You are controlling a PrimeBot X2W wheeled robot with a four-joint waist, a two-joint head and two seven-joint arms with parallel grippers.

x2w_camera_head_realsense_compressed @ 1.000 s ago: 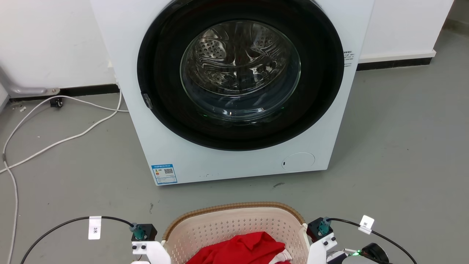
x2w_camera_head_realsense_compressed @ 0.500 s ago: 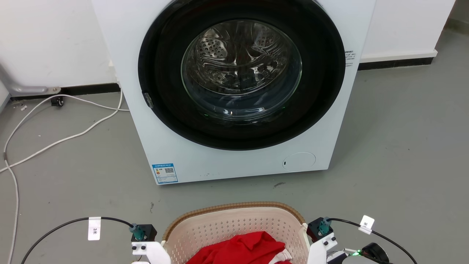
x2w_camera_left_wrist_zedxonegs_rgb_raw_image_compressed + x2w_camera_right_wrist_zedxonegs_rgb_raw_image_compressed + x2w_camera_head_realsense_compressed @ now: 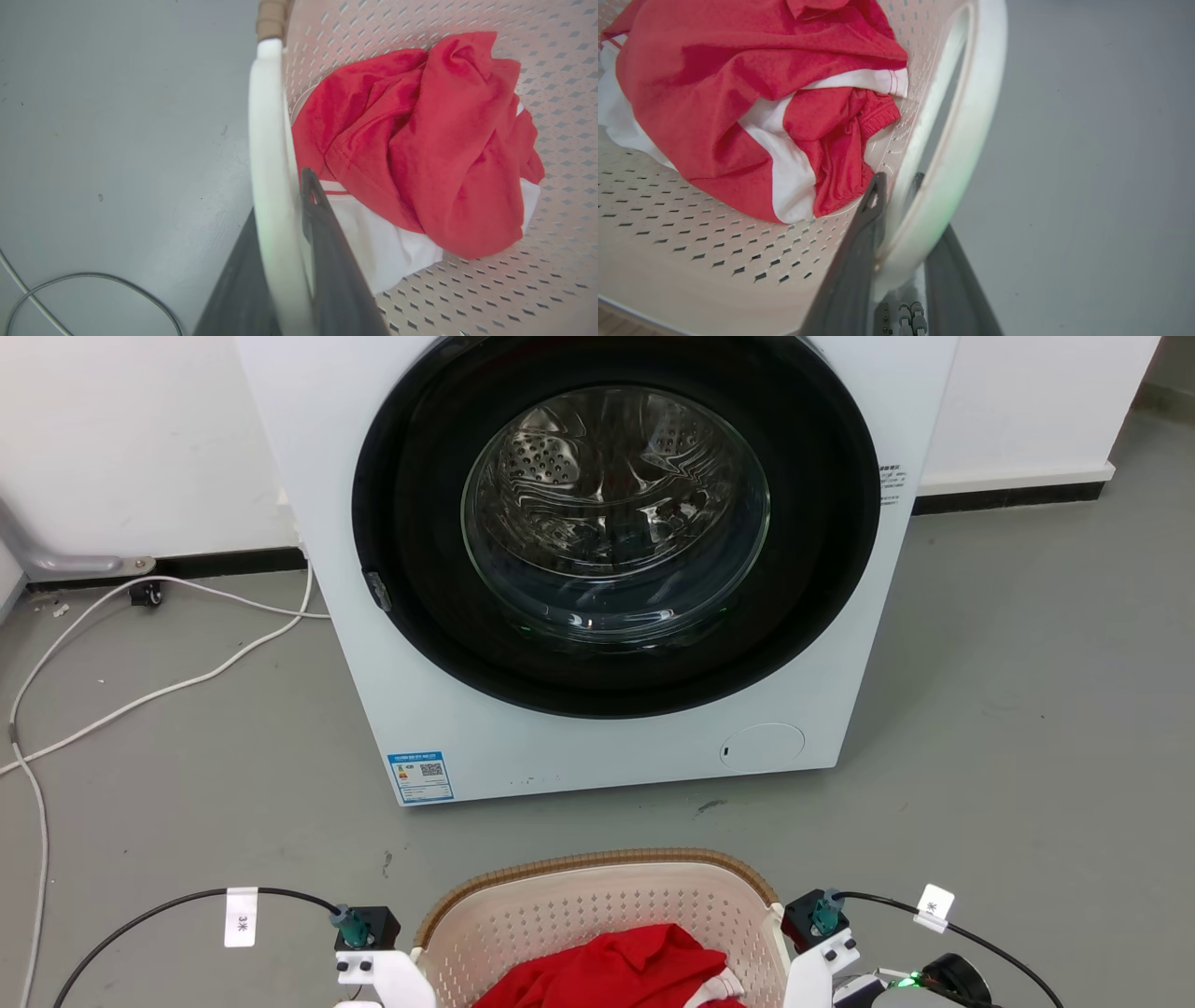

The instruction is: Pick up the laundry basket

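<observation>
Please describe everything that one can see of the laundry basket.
The basket is cream plastic with rounded corners, walls full of small holes, a brown woven-look rim and a white loop handle on each side. It is upright in front of the washing machine, holding crumpled red and white clothes. The left claw grips the left handle and the right claw the right handle, one finger inside and one outside. Whether it is off the floor cannot be told.
</observation>
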